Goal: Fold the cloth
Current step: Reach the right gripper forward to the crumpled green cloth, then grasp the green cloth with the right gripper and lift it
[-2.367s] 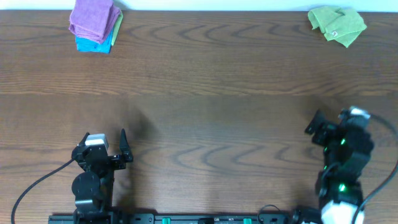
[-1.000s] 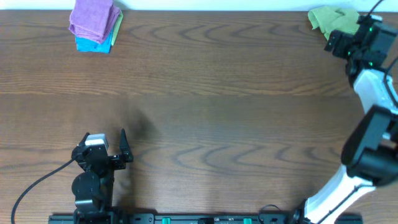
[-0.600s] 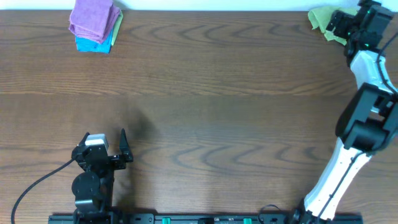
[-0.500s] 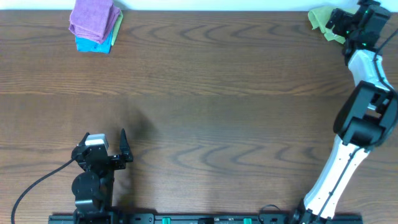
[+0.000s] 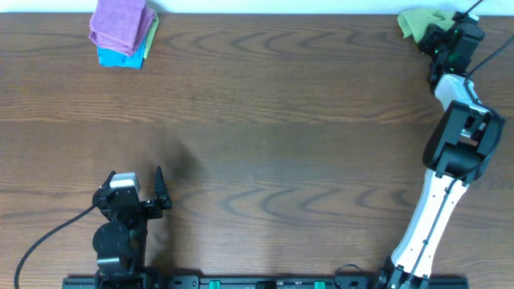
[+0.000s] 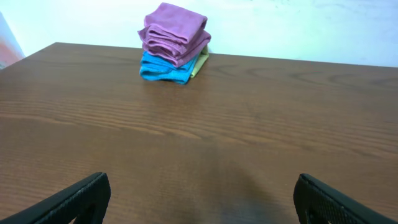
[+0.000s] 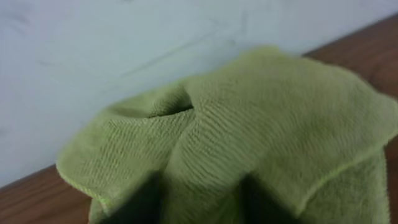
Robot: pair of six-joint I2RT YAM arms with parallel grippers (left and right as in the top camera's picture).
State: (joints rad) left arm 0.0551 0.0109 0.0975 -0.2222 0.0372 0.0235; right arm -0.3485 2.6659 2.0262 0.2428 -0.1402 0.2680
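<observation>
A crumpled green cloth (image 5: 415, 21) lies at the table's far right corner. My right arm is stretched out to it, and my right gripper (image 5: 440, 35) sits on the cloth's near side. In the right wrist view the green cloth (image 7: 261, 112) fills much of the lower frame, and a ridge of it is pinched between the two dark fingers (image 7: 142, 200) of the right gripper (image 7: 202, 202). My left gripper (image 5: 135, 180) rests near the front left edge, open and empty. Its fingertips (image 6: 81, 196) stand wide apart over bare wood.
A stack of folded cloths, purple (image 5: 120, 24) on top of blue (image 5: 122, 56), sits at the far left corner, also seen as the stack (image 6: 174, 40) in the left wrist view. A white wall (image 7: 124, 50) runs right behind the table's far edge.
The right arm swung from the front right out to the far right corner, settled on the green cloth, and its jaws closed on a fold of it. The left arm has not moved.
</observation>
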